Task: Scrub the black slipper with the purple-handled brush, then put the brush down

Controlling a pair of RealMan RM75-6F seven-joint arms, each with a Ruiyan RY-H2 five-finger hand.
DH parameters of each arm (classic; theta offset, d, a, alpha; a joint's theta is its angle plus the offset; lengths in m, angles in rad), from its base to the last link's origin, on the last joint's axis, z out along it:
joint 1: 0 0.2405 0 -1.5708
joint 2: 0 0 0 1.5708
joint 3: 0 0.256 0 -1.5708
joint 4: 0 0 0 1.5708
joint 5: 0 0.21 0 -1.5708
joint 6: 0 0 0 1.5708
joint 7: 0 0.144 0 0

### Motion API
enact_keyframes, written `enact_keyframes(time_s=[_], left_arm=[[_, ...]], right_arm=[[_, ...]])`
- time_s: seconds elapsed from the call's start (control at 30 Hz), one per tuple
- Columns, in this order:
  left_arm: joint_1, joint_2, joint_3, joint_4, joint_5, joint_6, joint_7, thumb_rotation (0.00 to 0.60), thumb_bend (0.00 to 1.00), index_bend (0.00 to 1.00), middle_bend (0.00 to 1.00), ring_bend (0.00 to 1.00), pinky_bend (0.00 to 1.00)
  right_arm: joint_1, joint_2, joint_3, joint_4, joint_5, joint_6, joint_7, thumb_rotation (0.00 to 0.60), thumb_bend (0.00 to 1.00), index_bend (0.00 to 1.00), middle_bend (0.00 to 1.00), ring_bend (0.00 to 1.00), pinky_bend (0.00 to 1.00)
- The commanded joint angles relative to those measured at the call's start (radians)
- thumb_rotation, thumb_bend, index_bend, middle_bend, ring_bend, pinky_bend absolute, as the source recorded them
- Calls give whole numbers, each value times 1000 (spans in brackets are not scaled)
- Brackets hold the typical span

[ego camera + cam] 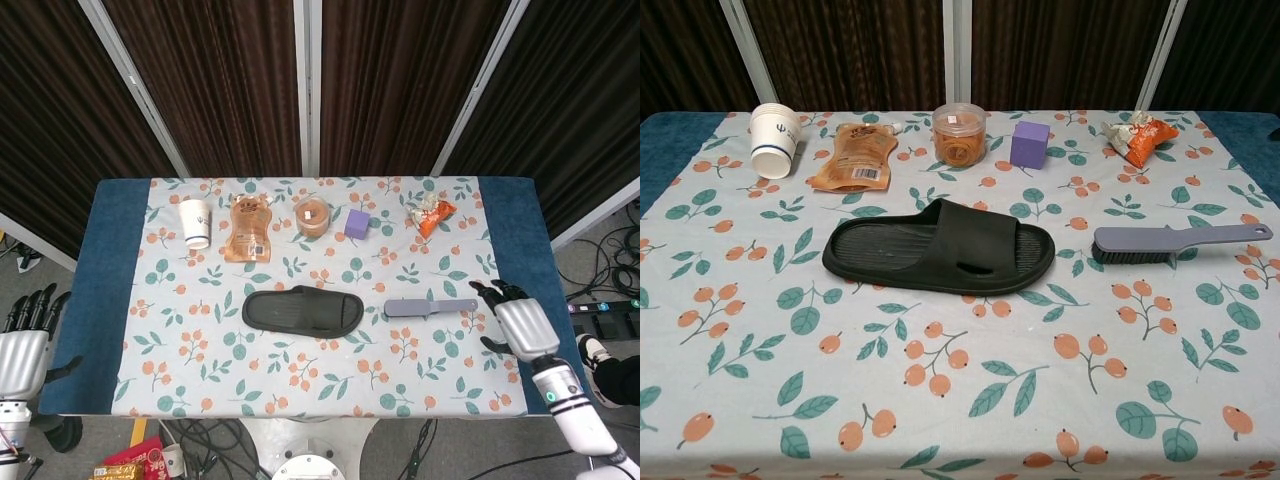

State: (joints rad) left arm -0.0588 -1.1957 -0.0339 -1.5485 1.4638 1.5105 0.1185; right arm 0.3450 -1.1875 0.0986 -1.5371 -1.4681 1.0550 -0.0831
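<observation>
The black slipper (301,311) (939,246) lies flat in the middle of the floral cloth, toe end to the right. To its right lies the purple-handled brush (430,307) (1178,241), bristles down, handle pointing right. My right hand (520,323) hovers over the table's right side, just right of the brush handle, fingers apart and holding nothing. My left hand (22,347) hangs off the table's left edge, fingers apart and empty. Neither hand shows in the chest view.
Along the back stand a paper cup (195,222), an orange pouch (249,228), a clear tub (313,216), a purple cube (357,223) and a snack bag (430,215). Blue cloth (100,280) borders both table sides. Cables lie on the floor at the right.
</observation>
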Motion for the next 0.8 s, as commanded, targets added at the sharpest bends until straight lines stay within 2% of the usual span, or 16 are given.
enact_keyframes(time_s=[0.03,0.33,0.53,0.8], left_arm=[[-1,1,1,-2,-2,-7,1,600,0,152,124,68,91],[-8,4,-2,-4,-13,-28,1,600,0,152,124,68,92],[-6,3,-2,0,-17,-31,-6,600,0,152,124,68,91],[-6,-3,-1,12,-21,-38,-18,600,0,152,124,68,91]], right_arm=[[128,-104,32,137,71,-166,12,600,52,193,298,143,216],[232,-220,28,303,110,-296,19,600,51,313,376,218,219],[260,-246,18,349,127,-333,33,600,51,413,452,311,293],[273,-251,0,369,160,-369,42,600,52,490,506,402,409]])
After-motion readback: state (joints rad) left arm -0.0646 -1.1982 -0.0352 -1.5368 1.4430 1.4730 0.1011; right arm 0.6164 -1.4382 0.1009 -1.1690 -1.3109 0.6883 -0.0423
